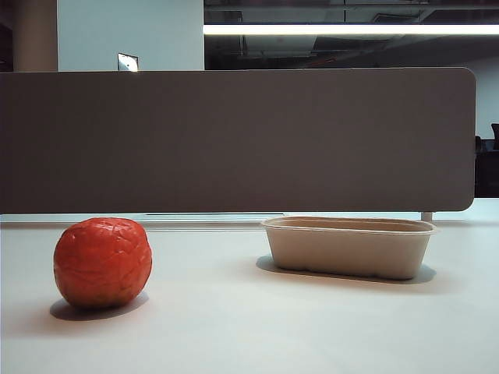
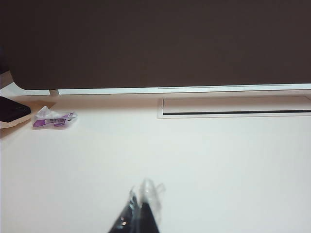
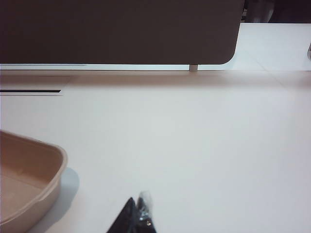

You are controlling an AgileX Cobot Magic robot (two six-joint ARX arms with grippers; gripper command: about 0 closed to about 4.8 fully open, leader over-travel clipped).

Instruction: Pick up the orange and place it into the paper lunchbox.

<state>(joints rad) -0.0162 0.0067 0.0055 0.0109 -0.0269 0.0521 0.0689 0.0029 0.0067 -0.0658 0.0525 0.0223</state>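
White table (image 1: 249, 327) is carrying everything. The shallow oblong beige paper-pulp lunchbox (image 1: 349, 248) is sitting toward the far right edge, long axis running along that far edge. The wrinkled red-orange orange (image 1: 102, 262) is resting near the left, well apart. Left gripper (image 2: 141, 208) is looking pinched closed and empty, likely nearer the fruit. Right gripper (image 3: 136, 216) is hovering beside the box; its fingers are shut.

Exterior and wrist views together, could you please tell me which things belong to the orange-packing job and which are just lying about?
Belonging to the job:
- orange, on the table at the left
- paper lunchbox, to its right, apart from it
- left claw, shut
- right claw, looks shut, beside the lunchbox

Lying about:
- purple wrapper
- dark divider panel
- black object at the table edge
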